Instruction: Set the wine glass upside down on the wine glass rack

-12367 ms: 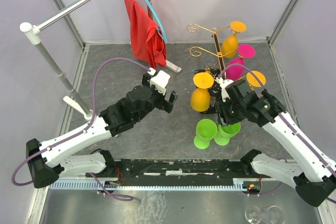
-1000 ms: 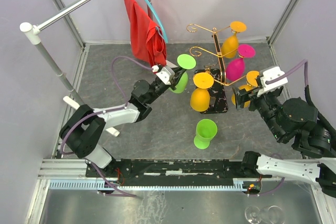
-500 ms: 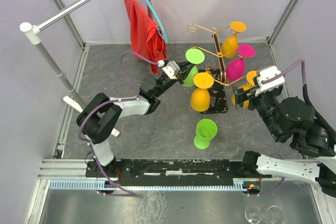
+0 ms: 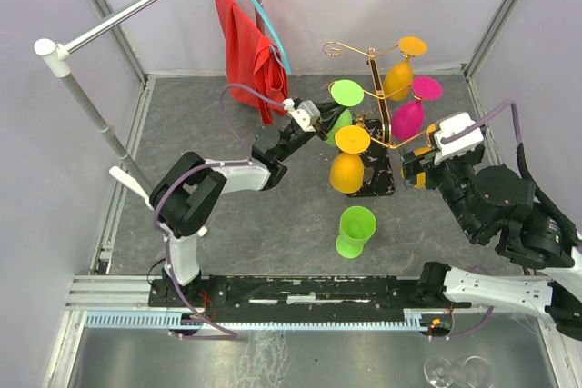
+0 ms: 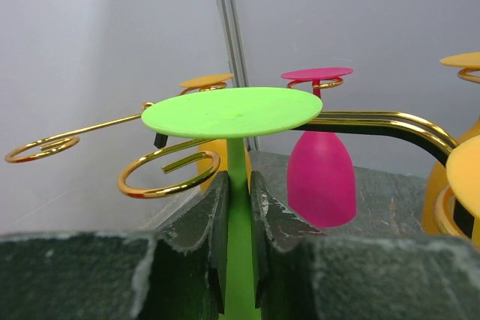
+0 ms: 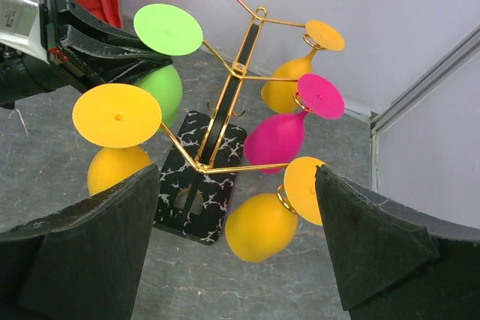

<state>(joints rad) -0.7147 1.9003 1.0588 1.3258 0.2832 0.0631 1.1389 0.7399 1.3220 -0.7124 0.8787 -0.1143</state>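
**Top external view.** The left tool [image 4: 321, 124] reaches across the desk [image 4: 273, 224] to the wine glass rack [image 4: 373, 79]. It carries the green wine glass [image 4: 346, 93] inverted, foot uppermost and bowl hanging below. This is the orientation in which the rack arms hold a glass. The glass sits just beside the rack's left side and is not yet hung. The right tool [image 4: 416, 170] stands off to the rack's right, apart from it, probably to keep the approach path free. A second green wine glass [image 4: 355, 229] stands on the desk nearer the arm bases.

**Left wrist view.** The jaws are closed tight on the stem [image 5: 238, 185], just below the foot. Gripping low on the stem leaves the section under the foot exposed to slide into a scroll. An empty scroll arm [image 5: 169, 174] lies just left of the stem and slightly below the foot. It is judged the intended slot. A pink glass [image 5: 321, 177] hangs beyond.

**Right wrist view.** The right tool's jaws are spread wide and hold nothing. The rack's occupied arms show between them.
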